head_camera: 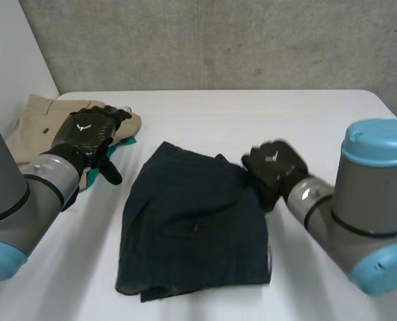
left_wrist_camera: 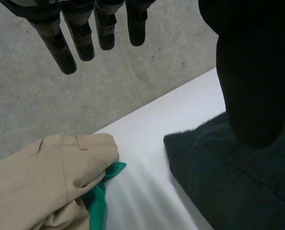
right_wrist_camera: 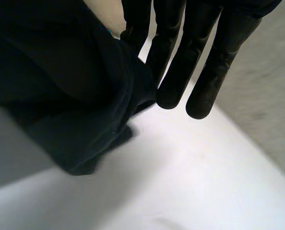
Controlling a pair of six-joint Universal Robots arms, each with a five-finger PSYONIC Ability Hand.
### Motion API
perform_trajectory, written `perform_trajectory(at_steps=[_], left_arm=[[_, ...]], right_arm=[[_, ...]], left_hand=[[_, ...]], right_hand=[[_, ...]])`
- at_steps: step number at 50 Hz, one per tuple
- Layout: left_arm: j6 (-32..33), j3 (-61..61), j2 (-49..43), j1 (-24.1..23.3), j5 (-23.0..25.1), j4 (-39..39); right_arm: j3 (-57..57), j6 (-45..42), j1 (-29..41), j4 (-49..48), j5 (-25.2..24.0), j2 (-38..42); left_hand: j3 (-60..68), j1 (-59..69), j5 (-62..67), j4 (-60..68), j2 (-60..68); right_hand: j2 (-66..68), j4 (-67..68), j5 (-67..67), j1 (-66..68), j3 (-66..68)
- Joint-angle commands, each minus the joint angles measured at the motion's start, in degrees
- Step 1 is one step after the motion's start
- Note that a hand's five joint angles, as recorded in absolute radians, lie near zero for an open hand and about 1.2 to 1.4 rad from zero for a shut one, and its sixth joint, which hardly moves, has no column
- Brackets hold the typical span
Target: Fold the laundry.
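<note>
The dark navy cloth garment [head_camera: 192,227] lies at the centre of the white desk [head_camera: 285,114], its 2 o'clock corner pinched between the straight fingers and thumb of the right hand [head_camera: 275,167], while the left hand [head_camera: 88,130] hovers at 10 o'clock with fingers spread, so I would carry this corner low and evenly.

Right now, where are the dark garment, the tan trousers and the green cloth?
dark garment [head_camera: 192,227]: head view, its flat middle.
tan trousers [left_wrist_camera: 41,177]: left wrist view, the upper folded layer.
green cloth [left_wrist_camera: 98,203]: left wrist view, the strip peeking from under the trousers.
</note>
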Motion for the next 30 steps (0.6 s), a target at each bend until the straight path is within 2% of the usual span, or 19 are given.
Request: perform_trajectory(at_steps=[1,7,12,14,15,16,21,23,26,30], left_arm=[[0.0,-1.1,1.8,-0.1,0.0,0.2],[0.0,-1.2,2.0,-0.8,0.0,0.5],[0.0,-0.6,1.4,-2.2,0.0,1.0],[0.1,-0.5,1.2,-2.7,0.0,1.5],[0.1,-0.4,1.1,-2.8,-0.1,1.8],[0.4,-0.2,0.8,-3.1,-0.1,2.7],[0.7,1.1,-1.9,-3.6,0.3,6.6],[0.7,2.0,-3.0,-3.7,0.8,7.9],[1.3,4.3,-6.0,-3.8,3.1,9.1],[2.8,8.2,-10.6,-3.7,6.4,8.8]], right_arm=[[-11.7,-6.5,-7.1,-5.1,2.3,6.9],[-23.5,-12.3,-8.9,-5.7,1.4,14.9],[-36.9,-13.7,-10.3,-7.7,0.9,25.1],[-40.0,-13.7,-10.6,-7.6,1.5,27.1],[-41.7,-13.4,-10.8,-7.5,1.8,27.9],[-42.3,-13.5,-10.8,-7.1,1.8,28.0],[-41.8,-12.7,-10.7,-2.6,2.6,23.4],[-39.7,-12.3,-10.3,1.5,3.9,18.5],[-36.7,-11.4,-10.2,5.2,5.6,13.2],[-31.5,-6.0,-10.2,10.3,9.3,5.4]], left_hand=[[-1.2,-0.6,-2.6,-0.9,-0.9],[-1.2,-0.6,-2.6,-0.9,-0.9],[-1.2,-0.6,-2.6,-0.9,-0.9],[-1.2,-0.6,-2.6,-0.9,-0.9],[-1.2,-0.6,-2.6,-0.9,-0.9],[-1.2,-0.6,-2.5,-0.9,-0.8],[-1.0,-0.4,-2.4,-0.7,-0.7],[-1.0,-0.4,-2.4,-0.7,-0.7],[-0.7,-0.1,-2.0,-0.4,-0.3],[-0.2,0.4,-1.5,0.1,0.2]], right_hand=[[13.3,12.0,14.0,24.5,12.3],[13.3,12.0,14.0,24.5,12.3],[13.3,12.0,14.0,24.5,12.3],[-14.1,-15.4,-13.4,-2.9,-15.0],[-44.9,-46.2,-44.2,-33.7,-45.8],[-56.7,-58.0,-56.0,-45.5,-57.7],[-56.7,-58.0,-56.0,-45.5,-57.7],[-56.7,-58.0,-56.0,-45.5,-57.7],[-56.7,-58.0,-56.0,-45.5,-57.7],[-56.7,-58.0,-56.0,-45.5,-57.7]])
